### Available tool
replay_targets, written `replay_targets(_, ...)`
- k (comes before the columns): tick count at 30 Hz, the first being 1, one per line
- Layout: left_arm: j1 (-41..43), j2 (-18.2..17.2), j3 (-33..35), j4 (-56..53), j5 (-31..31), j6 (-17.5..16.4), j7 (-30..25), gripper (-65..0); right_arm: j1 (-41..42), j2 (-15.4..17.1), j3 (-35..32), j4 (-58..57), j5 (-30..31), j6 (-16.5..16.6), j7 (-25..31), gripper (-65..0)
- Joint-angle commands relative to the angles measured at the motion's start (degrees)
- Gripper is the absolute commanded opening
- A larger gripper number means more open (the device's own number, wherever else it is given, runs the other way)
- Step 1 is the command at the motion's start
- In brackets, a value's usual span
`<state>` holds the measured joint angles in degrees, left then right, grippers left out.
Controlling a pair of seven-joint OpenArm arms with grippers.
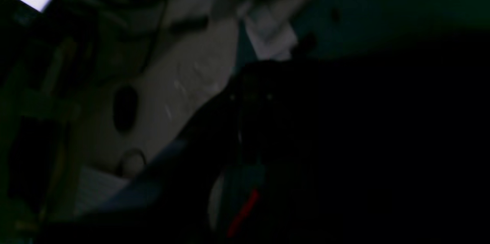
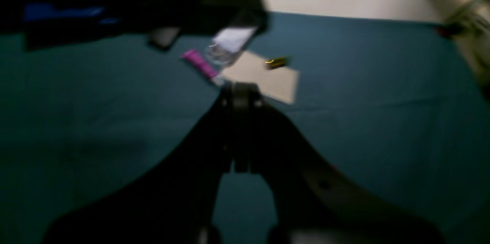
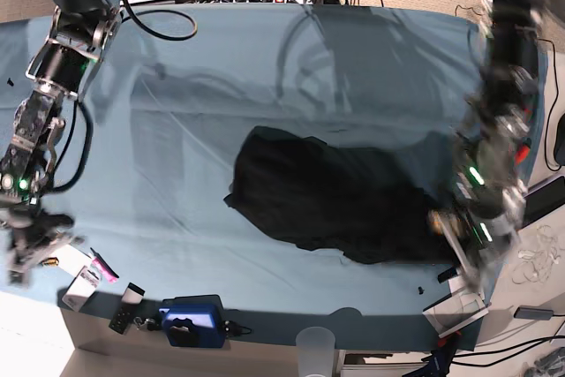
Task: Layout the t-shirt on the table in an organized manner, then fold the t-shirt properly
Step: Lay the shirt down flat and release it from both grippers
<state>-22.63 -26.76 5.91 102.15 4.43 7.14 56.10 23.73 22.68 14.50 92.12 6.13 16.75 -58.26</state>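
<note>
Shirt point(image 3: 340, 205) crumpled, long axis left-right across teal table point(image 3: 265, 59), left gripper point(image 3: 455, 236) pinching its edge, right gripper point(image 2: 241, 95) closed, empty.

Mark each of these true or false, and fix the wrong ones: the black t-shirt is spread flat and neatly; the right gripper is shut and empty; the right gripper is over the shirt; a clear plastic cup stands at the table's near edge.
1. The black fabric t-shirt lies spread flat and neatly. False: it is a crumpled heap on the light teal-blue cloth table.
2. The right gripper is shut with nothing in it. True.
3. The right gripper is over the shirt. False: it is over bare cloth near the table's corner.
4. A clear plastic cup stands at the near edge. True.
</note>
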Motion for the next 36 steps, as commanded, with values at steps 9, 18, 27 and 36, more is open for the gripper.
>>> replay_targets(9,-4.5,-0.9,-0.5,-9.7,1.3,3.3,-3.6,-65.0,-7.6,0.8,-3.3,0.0,12.4,13.5,1.0,-54.7)
replay_targets(18,-4.7,-0.8,-0.5,-16.5,1.3,3.4,-3.6,-65.0,-11.3,-1.0,-19.9,0.0,22.6,13.5,1.2,-45.9)
replay_targets(27,-4.7,1.0,-0.5,-16.5,1.3,3.3,-3.5,-65.0,-11.3,-9.3,-37.2,0.0,15.1,13.5,5.2,-45.9)
replay_targets(36,-4.7,1.2,-0.5,-16.5,1.3,3.3,-3.5,-65.0,-11.3,-10.6,-50.9,-2.8,-2.3,3.1,13.6,-45.9)
